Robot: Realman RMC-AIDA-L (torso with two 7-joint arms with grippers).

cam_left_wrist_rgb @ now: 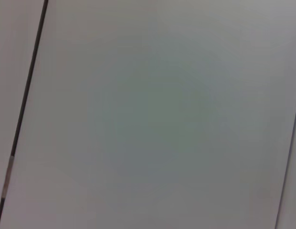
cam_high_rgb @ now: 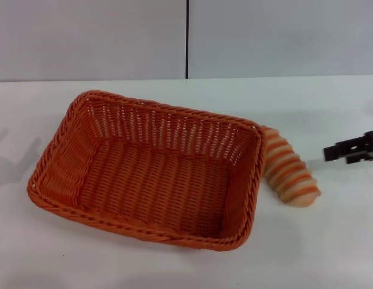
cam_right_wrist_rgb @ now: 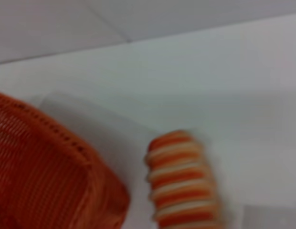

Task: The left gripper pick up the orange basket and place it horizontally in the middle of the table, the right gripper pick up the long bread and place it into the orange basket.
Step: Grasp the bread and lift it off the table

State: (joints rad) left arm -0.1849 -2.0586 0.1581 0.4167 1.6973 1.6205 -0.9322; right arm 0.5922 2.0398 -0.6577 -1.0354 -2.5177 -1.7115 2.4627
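Orange woven wicker-style basket (cam_high_rgb: 147, 171), rectangular with a braided rim and sloping ribbed sides, sits open-side up on the flat white table (cam_high_rgb: 331, 241), nearest the camera. Just beside its right end lies the long ribbed bread (cam_high_rgb: 290, 173), striped orange-brown and cream. Farther right, the black angular right gripper (cam_high_rgb: 354, 149) hovers apart from the loaf, holding nothing; it is open.

A striped long bread (cam_right_wrist_rgb: 184, 188), banded orange and cream, lies on the white table (cam_right_wrist_rgb: 224, 81) just beside a corner of the orange basket (cam_right_wrist_rgb: 47, 176), with a grey wall (cam_right_wrist_rgb: 67, 24) rising behind the table's far edge
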